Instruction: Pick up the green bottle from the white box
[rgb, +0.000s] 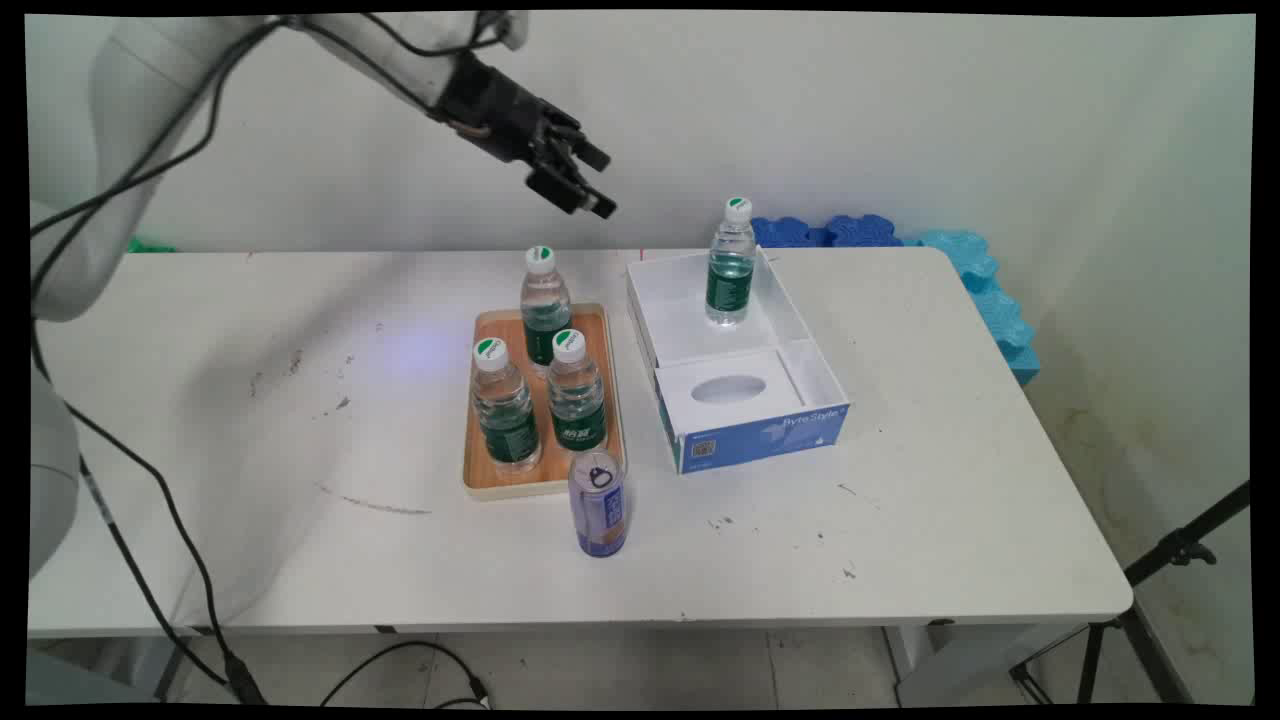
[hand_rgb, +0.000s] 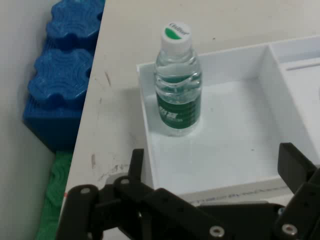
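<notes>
Empty pincer (rgb: 590, 182) high above bottle tray (rgb: 480, 470)

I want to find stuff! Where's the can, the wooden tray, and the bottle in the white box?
can (rgb: 598, 512), main view, on its purple side.
wooden tray (rgb: 500, 478), main view, on its bare near floor.
bottle in the white box (hand_rgb: 178, 105), hand view, on its green label.

A big white table (rgb: 900, 520) stands by a white wall (rgb: 900, 110). A wooden tray (rgb: 480, 478) sits on it with three water bottles (rgb: 545, 305) standing up inside. A purple can (rgb: 598, 503) stands just in front of the tray. Beside the tray is a white and blue box (rgb: 760, 435). One more bottle (hand_rgb: 177, 85) stands upright in the box's far part. Blue foam pieces (hand_rgb: 62, 80) lie past the table's edge, by the wall.
</notes>
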